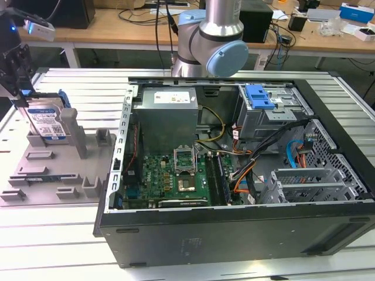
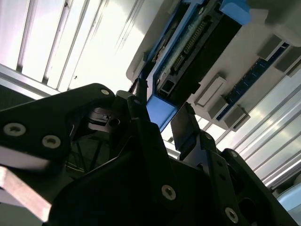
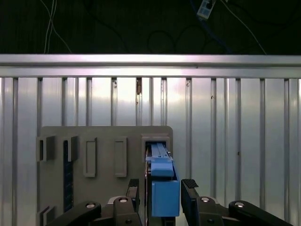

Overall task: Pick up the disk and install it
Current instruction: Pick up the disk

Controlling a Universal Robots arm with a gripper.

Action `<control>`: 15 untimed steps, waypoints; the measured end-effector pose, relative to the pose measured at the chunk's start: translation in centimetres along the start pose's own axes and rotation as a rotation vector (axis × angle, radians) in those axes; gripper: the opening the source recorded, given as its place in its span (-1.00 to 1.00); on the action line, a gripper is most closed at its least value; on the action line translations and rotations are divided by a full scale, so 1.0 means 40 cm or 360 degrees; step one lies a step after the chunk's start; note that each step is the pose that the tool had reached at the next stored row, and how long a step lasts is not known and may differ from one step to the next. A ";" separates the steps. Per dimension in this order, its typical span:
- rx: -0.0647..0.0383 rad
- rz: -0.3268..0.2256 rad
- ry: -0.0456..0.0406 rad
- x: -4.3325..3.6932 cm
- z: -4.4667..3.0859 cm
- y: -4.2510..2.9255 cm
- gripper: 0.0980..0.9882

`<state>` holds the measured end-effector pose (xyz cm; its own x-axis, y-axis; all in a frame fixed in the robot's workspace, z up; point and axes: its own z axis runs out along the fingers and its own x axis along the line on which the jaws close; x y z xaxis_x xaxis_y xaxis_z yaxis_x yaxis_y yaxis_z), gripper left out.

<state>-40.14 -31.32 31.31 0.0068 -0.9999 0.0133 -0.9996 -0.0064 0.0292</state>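
Disk point(image 1: 48, 122) stands on edge in a slot of the grey holder plate point(image 1: 53, 170) at the exterior view's left, with its white-and-blue label facing the camera and its blue carrier frame along the edges. In the first wrist view the disk point(image 3: 162, 165) shows edge-on as a blue strip rising out of the holder plate point(image 3: 103, 141). In the second wrist view its dark connector side point(image 2: 188, 52) runs away from the camera.

The gripper point(image 1: 23, 96) hangs over the disk's upper end. In both wrist views its two black fingers straddle the blue frame, one on each side. In the first wrist view the gripper point(image 3: 162, 186) has a narrow gap showing beside one finger point(image 3: 134, 188). In the second wrist view the gripper point(image 2: 160, 117) likewise stands spread around the frame, not clamped on it.

The holder plate lies on a slatted aluminium table point(image 1: 76, 88). Right beside the plate, toward the exterior view's right, an open computer case point(image 1: 234, 234) lies on its side, showing a green motherboard point(image 1: 170, 175), a grey power-supply box point(image 1: 167, 114) and a blue latch point(image 1: 258, 96). The arm's point(image 1: 214, 35) grey joints stand behind the case.
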 end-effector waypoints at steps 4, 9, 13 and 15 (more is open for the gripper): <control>-0.0002 -0.0007 0.0000 0.000 0.008 0.000 -0.14; -0.0003 -0.0009 0.0000 0.000 0.011 -0.001 -0.14; -0.0003 -0.0009 0.0000 -0.002 0.014 -0.001 -0.14; -0.0003 -0.0009 0.0000 -0.002 0.017 -0.001 -0.14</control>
<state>-40.13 -31.24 30.62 0.0126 -0.9998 0.0133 -0.9994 -0.0121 0.0309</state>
